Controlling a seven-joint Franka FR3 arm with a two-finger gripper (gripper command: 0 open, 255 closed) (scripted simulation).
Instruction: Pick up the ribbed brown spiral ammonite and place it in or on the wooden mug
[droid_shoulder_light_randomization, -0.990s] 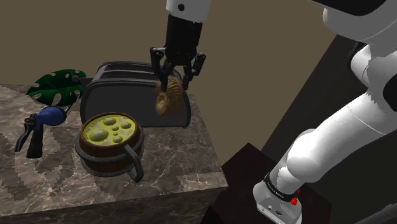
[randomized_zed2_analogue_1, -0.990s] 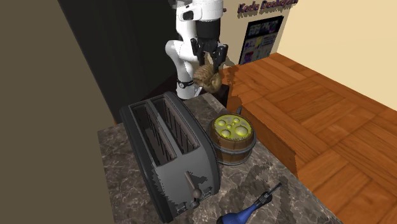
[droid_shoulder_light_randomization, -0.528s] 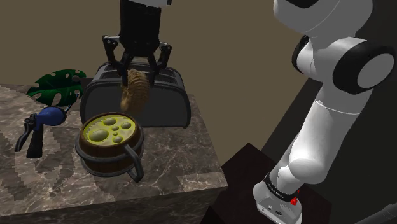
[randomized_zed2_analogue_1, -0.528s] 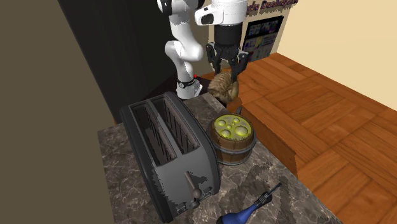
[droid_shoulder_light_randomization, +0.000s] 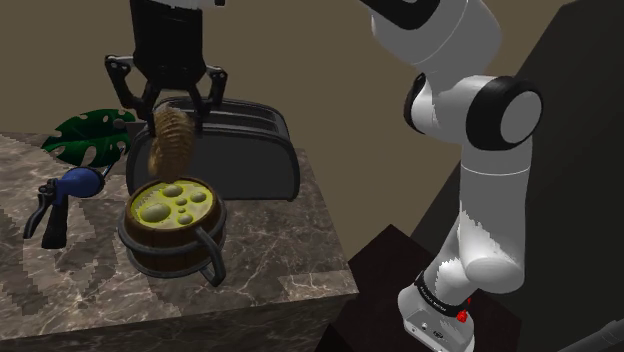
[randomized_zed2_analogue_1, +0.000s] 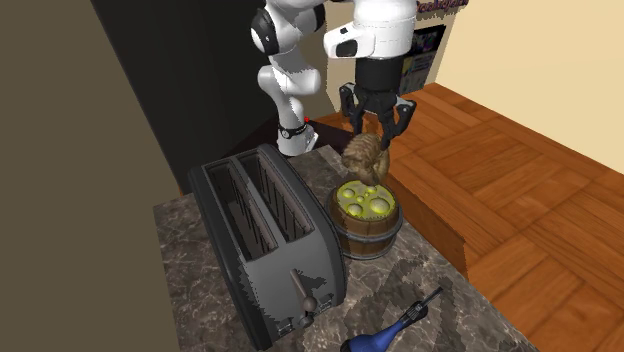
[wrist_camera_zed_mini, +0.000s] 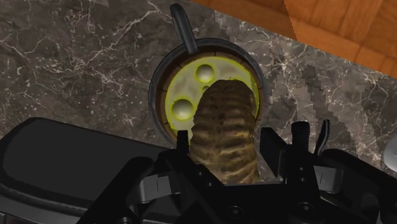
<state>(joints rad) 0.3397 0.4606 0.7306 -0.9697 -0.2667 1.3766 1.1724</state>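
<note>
Ammonite (droid_shoulder_light_randomization: 170, 140), ribbed and brown, hangs in the air pinched between the two black fingers of your claw (droid_shoulder_light_randomization: 173, 112), which points straight down and grips the shell by its upper part. In the shoulder view the shell sits at 12 o'clock from the wooden mug (droid_shoulder_light_randomization: 165, 252), just above its rim. In the wrist view its ribbed back covers part of the mug's mouth, so it is over the opening.

The mug stands upright on the dark marble counter (droid_shoulder_light_randomization: 285, 262). It holds a yellow-green fill dotted with round bubbles, and in the shoulder view its handle points toward 5 o'clock.

A dark grey two-slot toaster (droid_shoulder_light_randomization: 250, 150) stands on the counter at 2 o'clock from the mug in the shoulder view, close behind it. A blue spray nozzle (droid_shoulder_light_randomization: 72, 188) lies at 10 o'clock from the mug, apart from it, with a green monstera leaf (droid_shoulder_light_randomization: 85, 135) beyond it at 11 o'clock. In the second exterior view a wooden floor (randomized_zed2_analogue_1: 520, 200) lies past the counter's edge.
</note>
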